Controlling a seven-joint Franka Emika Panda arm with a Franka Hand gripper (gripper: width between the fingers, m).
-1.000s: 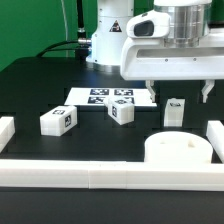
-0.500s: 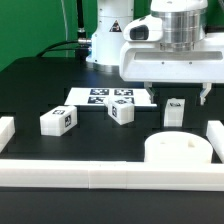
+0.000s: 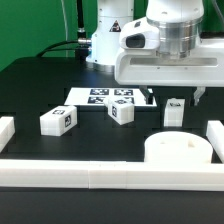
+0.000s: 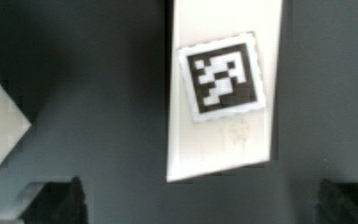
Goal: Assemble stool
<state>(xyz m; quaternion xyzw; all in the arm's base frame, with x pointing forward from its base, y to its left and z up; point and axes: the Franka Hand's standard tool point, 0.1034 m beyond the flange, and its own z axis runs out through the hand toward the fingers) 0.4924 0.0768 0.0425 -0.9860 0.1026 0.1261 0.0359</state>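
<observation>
Hovering near three loose block legs (image 3: 58, 121) (image 3: 122, 111) (image 3: 176, 112) and one round seat (image 3: 178, 150), one tool (image 3: 175, 94), spread wide open.

The round white seat (image 3: 178, 150) lies flat. Just behind it the near leg (image 3: 175, 112) lies on its side. The middle leg (image 3: 122, 111) sits toward the exterior view's left of the seat, and the far leg (image 3: 58, 121) lies well apart, farther that way. The tagged white block (image 4: 226, 100) in the wrist view is probably the near leg.

Pincer (image 3: 172, 95) wide open, aloft, pointing straight down
</observation>
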